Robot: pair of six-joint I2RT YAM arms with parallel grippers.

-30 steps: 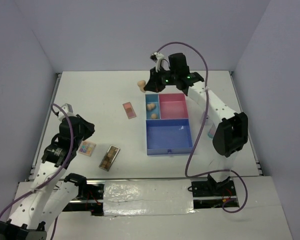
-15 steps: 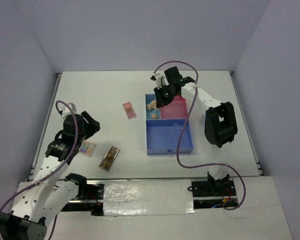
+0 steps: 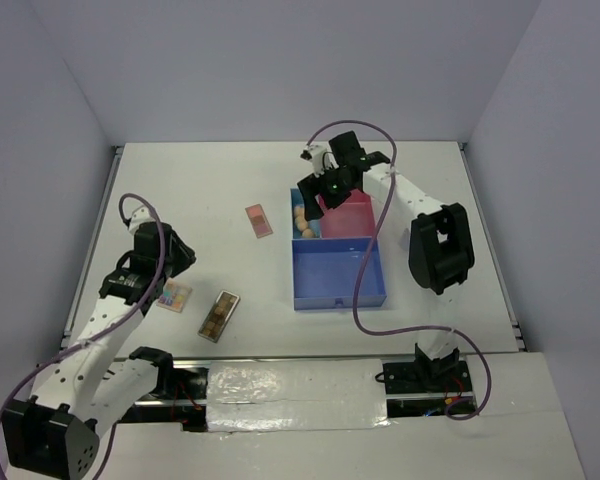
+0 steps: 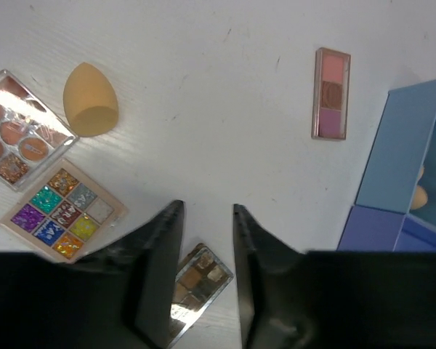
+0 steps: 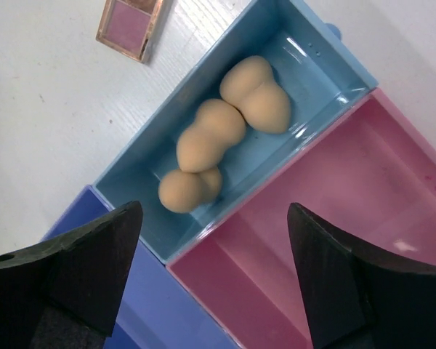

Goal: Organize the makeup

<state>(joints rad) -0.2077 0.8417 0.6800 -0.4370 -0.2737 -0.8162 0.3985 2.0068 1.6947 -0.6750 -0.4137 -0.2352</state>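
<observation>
Three beige sponges (image 5: 211,134) lie together in the light-blue compartment of the tray (image 3: 337,292). Above them hangs my right gripper (image 5: 214,211), open wide and empty. A fourth sponge (image 4: 91,99) rests on the table beside a clear brown palette (image 4: 18,131) and the multicolour palette (image 4: 62,214). My left gripper (image 4: 206,208) hovers over the table, its jaws a little apart with nothing between them. A mirrored brown palette (image 4: 196,280) lies on the table below the gap. The pink palette (image 4: 331,93) lies alone left of the tray.
The tray has a pink compartment (image 5: 334,218) and a large dark-blue one (image 3: 337,265), both without makeup in them. The right arm's purple cable (image 3: 365,270) loops across the tray's right side. White walls close the table at left, back and right.
My right gripper carried a sponge from behind the tray to above the light-blue compartment and opened, leaving it there. My left gripper shifted slightly, widened, then narrowed again.
</observation>
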